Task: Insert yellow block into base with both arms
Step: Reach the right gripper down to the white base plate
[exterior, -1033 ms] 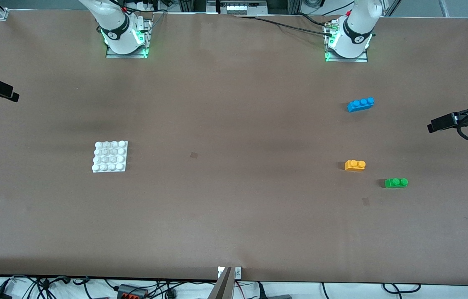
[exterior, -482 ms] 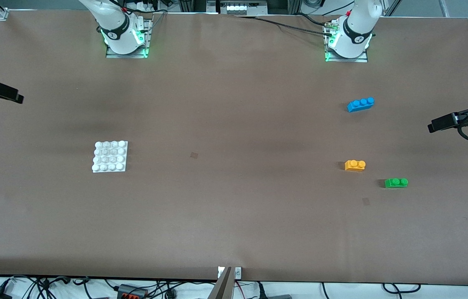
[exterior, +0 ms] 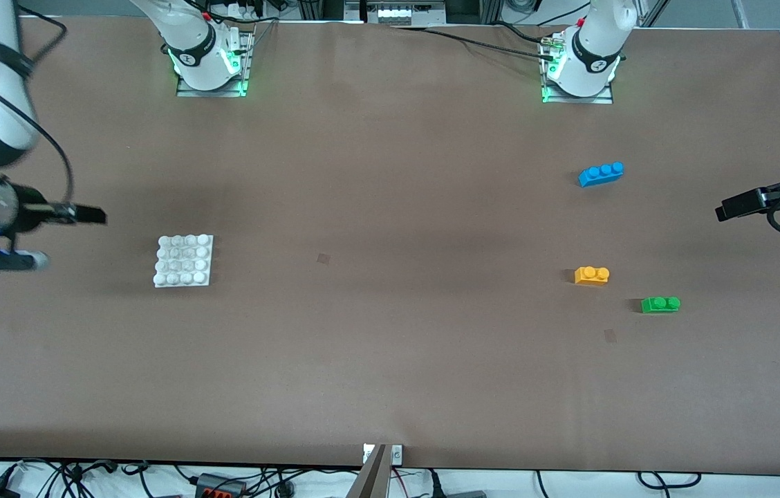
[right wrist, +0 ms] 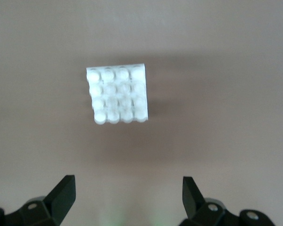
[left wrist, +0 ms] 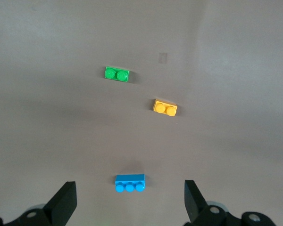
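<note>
- Brown paper-covered table (exterior: 390,360) runs the full width; both arm bases sit along its edge away from the front camera.
- Right gripper (right wrist: 127,200) hangs in the air at the right arm's end of the table, fingers (right wrist: 61,195) spread wide, holding nothing.
- White base (exterior: 183,261), a square studded plate, lies flat on the table just beside that gripper, toward the middle; nothing touching it. In the right wrist view it shows between the open fingertips, apart from them.
- Blue brick (exterior: 601,173), three studs, lies toward the left arm's end, nearest that arm's base.
- Yellow block (exterior: 592,275) rests on the table nearer the front camera than the blue brick, well apart from the base.
- Green brick (exterior: 660,304) near the yellow block, slightly nearer the camera, not touching.
- Left gripper (left wrist: 127,202) is up over the left arm's end of the table, fingers wide apart, empty.
</note>
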Controlling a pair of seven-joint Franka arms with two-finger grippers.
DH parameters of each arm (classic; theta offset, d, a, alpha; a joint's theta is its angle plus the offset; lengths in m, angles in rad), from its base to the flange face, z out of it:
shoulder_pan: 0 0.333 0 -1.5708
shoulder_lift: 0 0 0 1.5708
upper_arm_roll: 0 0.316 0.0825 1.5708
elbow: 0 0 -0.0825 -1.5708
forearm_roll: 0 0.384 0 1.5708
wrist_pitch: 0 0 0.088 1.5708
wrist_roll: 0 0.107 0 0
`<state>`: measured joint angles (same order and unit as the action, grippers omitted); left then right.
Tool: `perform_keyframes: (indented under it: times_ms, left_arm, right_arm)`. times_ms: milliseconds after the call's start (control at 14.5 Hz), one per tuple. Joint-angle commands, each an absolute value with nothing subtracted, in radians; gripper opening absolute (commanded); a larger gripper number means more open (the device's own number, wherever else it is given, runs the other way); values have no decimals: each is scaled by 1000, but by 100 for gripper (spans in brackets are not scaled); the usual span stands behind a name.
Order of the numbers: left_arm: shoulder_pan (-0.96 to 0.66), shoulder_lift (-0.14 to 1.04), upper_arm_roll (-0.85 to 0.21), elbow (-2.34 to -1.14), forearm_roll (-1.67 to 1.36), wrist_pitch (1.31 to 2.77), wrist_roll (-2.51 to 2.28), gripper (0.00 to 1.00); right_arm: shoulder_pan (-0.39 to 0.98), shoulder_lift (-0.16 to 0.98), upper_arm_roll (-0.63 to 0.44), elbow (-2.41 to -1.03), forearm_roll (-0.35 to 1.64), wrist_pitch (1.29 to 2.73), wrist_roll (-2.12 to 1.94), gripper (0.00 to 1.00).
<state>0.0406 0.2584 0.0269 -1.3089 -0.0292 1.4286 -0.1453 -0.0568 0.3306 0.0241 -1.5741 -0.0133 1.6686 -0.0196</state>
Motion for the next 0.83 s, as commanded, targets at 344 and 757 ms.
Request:
perform_keyframes:
  times_ms: [344, 757]
  left_arm:
    - [44, 276, 31, -1273, -37, 1405, -149, 100]
    - [44, 276, 31, -1273, -37, 1405, -149, 100]
  right_arm:
    - [-77, 432, 23, -1816, -8, 2084, -38, 100]
    - [-95, 517, 23, -1877, 77, 2156, -138, 100]
